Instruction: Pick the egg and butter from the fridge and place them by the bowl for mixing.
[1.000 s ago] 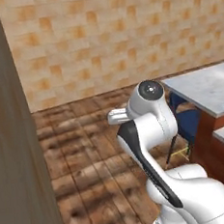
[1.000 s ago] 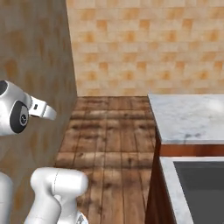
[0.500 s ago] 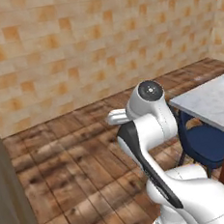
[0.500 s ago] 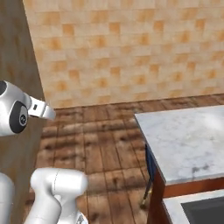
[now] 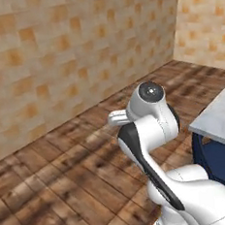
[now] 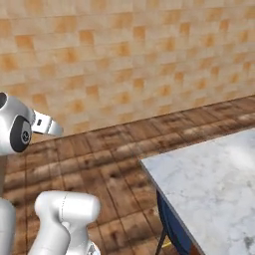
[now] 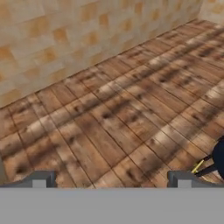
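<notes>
Here the white robot arm with dark joints (image 5: 150,130) stands folded over a brown wooden plank floor (image 5: 67,177), facing a wall of tan and orange tiles (image 5: 70,55). In the left base view the arm rises from the lower right, its rounded elbow joint uppermost and a short white link pointing left toward the wall. In the right base view the same arm sits at the left edge, that white link reaching right.

From the hand view, the two-finger gripper (image 7: 111,179) looks down and forward along the floor; its two small dark fingertips (image 7: 41,178) stand far apart at the bottom corners — the pincer is spread wide, with nothing between the tips but bare planks.

A grey-white marbled counter top (image 6: 209,184) fills the lower right of the right base view, and its corner shows at the right edge of the left base view. Under its edge sits a dark blue rounded seat (image 5: 219,160) — part of a stool or chair, I cannot tell which — on thin legs; a sliver of it shows at the right edge of the hand view.

The egg, the butter, the fridge and the bowl cannot be placed from these views; what lies ahead of the gripper is floor and tiled wall, which meet in a corner at the upper right of the left base view.
</notes>
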